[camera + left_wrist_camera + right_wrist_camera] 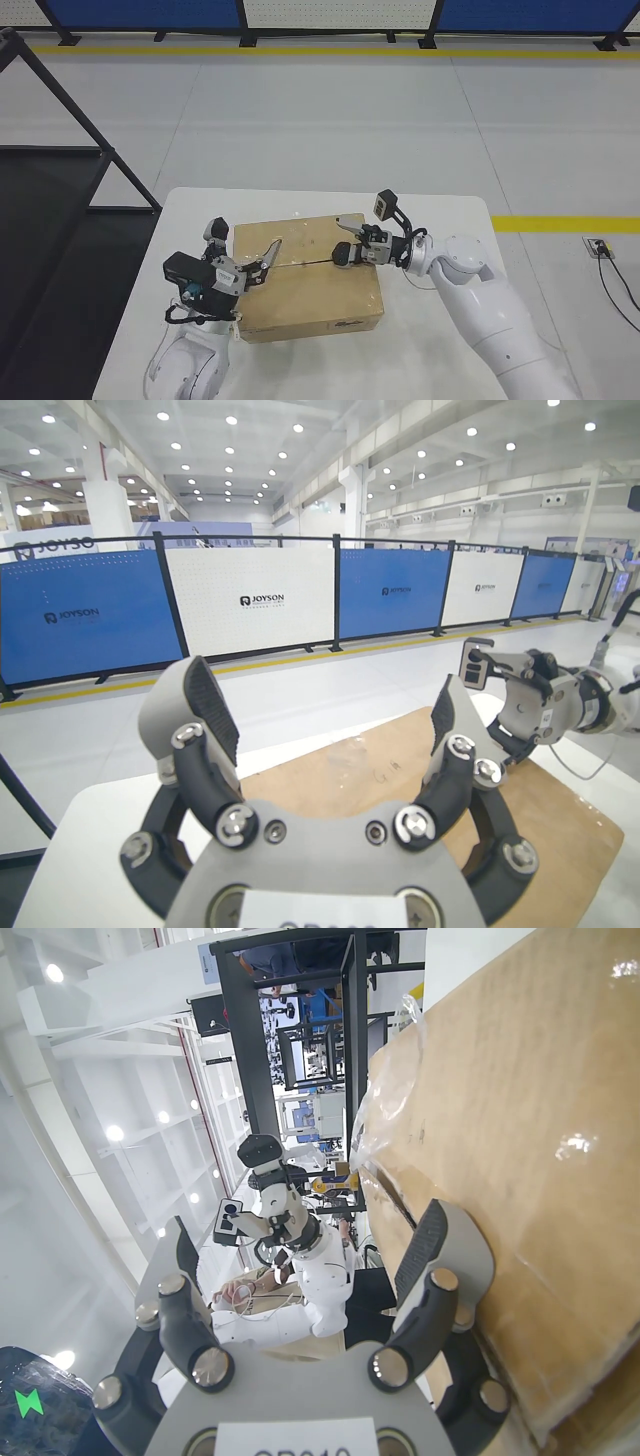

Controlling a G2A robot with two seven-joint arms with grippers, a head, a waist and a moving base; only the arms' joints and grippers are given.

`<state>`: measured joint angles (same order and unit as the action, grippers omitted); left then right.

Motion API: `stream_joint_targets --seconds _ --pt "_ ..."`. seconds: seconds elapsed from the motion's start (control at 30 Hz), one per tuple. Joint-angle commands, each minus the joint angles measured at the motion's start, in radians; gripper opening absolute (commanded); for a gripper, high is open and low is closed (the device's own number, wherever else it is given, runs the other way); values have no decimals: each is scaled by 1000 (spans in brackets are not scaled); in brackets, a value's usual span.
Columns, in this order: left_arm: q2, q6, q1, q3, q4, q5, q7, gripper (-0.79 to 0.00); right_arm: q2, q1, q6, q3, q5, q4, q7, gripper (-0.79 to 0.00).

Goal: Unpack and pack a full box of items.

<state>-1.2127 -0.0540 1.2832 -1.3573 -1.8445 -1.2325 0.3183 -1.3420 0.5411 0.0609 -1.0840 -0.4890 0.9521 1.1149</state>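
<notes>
Left claw [325, 682] stands wide, its ribbed pads [210, 705] holding nothing, and it hovers just above the top of the cardboard box [310, 295]. Off to its right, across the box top, the right claw [305, 1218] faces it, likewise spread wide and empty. One of the right claw's fingers [424, 1248] lies close against the cardboard; whether it touches I cannot tell. Between the two claws runs the centre seam [300, 264], where the two top flaps meet. Clear tape [375, 1098] lies along the seam, crinkled and lifted in places ahead of the right claw. Whether it binds the flaps along the whole seam I cannot tell. Beneath both claws the box sits flat near the middle of the white surface [430, 330], with both flaps down and level.

Judged from this, the task is at its very start. The box is still shut, none of its contents can be seen, and no item lies on the surface around it. The step in hand looks to be opening the top: loosening the tape at the seam and lifting the flaps. After that, all of the unpacking is left, and then putting every item back and closing the flaps, so nearly the whole job is still to do
</notes>
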Motion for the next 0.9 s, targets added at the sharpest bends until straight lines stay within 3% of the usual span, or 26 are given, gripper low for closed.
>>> stream_joint_targets --seconds 0.0,0.17,0.37,0.6,0.87 --pt "5 0 33 -72 -27 39 1 0 0 -11 0 3 9 -5 9 0" --pt "17 -52 134 -273 -50 208 -14 0 -2 -46 -15 9 17 -36 11 0" --pt "25 -166 193 -373 -5 343 -118 0 -12 -92 -12 34 21 -86 20 0" --pt "31 -265 182 -382 43 456 -268 0 -31 -146 0 74 28 -138 30 0" --pt "36 -308 137 -330 67 379 -370 0 -49 -179 14 107 21 -173 49 0"
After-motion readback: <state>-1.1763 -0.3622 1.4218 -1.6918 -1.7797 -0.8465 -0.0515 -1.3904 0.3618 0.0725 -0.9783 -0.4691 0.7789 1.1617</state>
